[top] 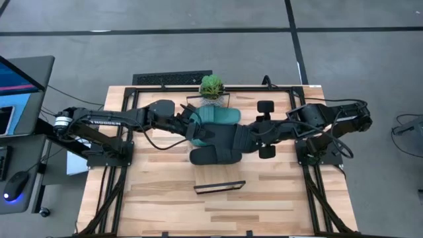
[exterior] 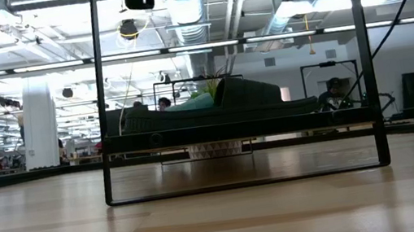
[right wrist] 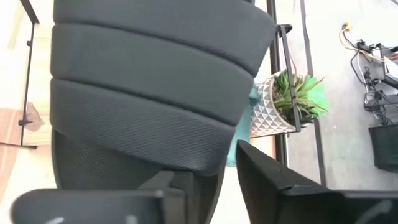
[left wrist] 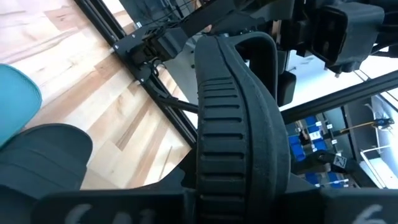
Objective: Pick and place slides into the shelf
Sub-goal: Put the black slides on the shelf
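Light-wood table (top: 165,205), grey floor (top: 370,39), potted plant (top: 211,86), black slide (top: 218,147) mid-table

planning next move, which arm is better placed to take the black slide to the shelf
Probably left: the right gripper is letting go of the black slide; the left gripper is holding it.

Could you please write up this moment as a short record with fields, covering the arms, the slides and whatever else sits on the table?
Setting: wooden table, seen from above
Left gripper: at the table's middle, against the dark slide
Right gripper: at the dark slide's other side
Finger state: left nearly closed, right slightly open
Dark slide: near the table's middle, between both arms
Teal slide: just behind the dark one
Potted plant: at the far edge
Black wire frame: in front of the slides, part of a shelf with slides on it
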Robot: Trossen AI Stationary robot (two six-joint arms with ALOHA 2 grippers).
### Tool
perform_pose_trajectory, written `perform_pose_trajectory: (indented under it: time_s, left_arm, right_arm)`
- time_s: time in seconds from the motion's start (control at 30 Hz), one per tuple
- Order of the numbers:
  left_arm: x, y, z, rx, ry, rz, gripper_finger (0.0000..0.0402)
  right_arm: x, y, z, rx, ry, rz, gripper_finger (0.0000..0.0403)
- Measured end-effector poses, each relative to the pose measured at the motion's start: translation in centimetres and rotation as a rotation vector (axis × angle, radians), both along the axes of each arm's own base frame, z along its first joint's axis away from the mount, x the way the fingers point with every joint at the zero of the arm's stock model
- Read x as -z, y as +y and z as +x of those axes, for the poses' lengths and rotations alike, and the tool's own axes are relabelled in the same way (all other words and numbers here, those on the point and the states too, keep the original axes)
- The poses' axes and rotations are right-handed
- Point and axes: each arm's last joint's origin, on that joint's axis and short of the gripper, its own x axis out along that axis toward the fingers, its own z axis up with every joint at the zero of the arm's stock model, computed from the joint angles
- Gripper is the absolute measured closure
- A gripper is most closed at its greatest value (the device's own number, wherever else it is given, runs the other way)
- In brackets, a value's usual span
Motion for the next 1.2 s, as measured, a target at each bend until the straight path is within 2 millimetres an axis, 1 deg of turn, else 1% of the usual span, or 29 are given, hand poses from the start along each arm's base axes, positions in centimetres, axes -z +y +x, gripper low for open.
perform_pose_trajectory:
  time_s: [0.13,0.33,0.43,0.53,0.63,0.73,0.97,1.1,1.2]
  left_arm:
    - [0.0,0.0,0.0,0.003,0.004,-0.002,0.0360]
    - [0.0,0.0,0.0,0.006,0.007,-0.004,0.0360]
    - [0.0,0.0,0.0,0.002,0.006,-0.003,0.0360]
    - [-0.2,0.1,0.0,-0.013,-0.008,0.000,0.0360]
    - [-0.2,0.3,0.0,-0.021,-0.011,0.001,0.0360]
    - [-0.2,0.5,0.0,-0.018,-0.012,0.000,0.0360]
    - [-0.4,1.0,-0.1,-0.030,-0.025,0.002,0.0360]
    - [-0.7,1.6,-0.4,-0.056,-0.031,-0.013,0.0360]
    - [-0.7,1.9,-0.5,-0.063,-0.028,-0.031,0.0360]
  right_arm:
    - [0.0,0.0,0.0,0.018,-0.010,0.011,0.0261]
    - [0.1,-0.1,-0.1,0.055,-0.004,0.023,0.0143]
    - [0.3,-0.1,-0.4,0.069,0.032,0.023,0.0099]
    - [0.5,-0.2,-1.4,0.058,0.141,0.009,0.0070]
    - [0.0,-0.1,-2.2,0.042,0.180,0.005,0.0052]
    - [-0.7,0.2,-2.6,0.021,0.170,0.007,0.0043]
    - [-3.8,1.0,-3.9,-0.042,0.062,0.050,0.0041]
    - [-5.2,1.4,-4.6,-0.062,0.002,0.077,0.0041]
    - [-6.0,1.7,-5.6,-0.089,-0.039,0.090,0.0041]
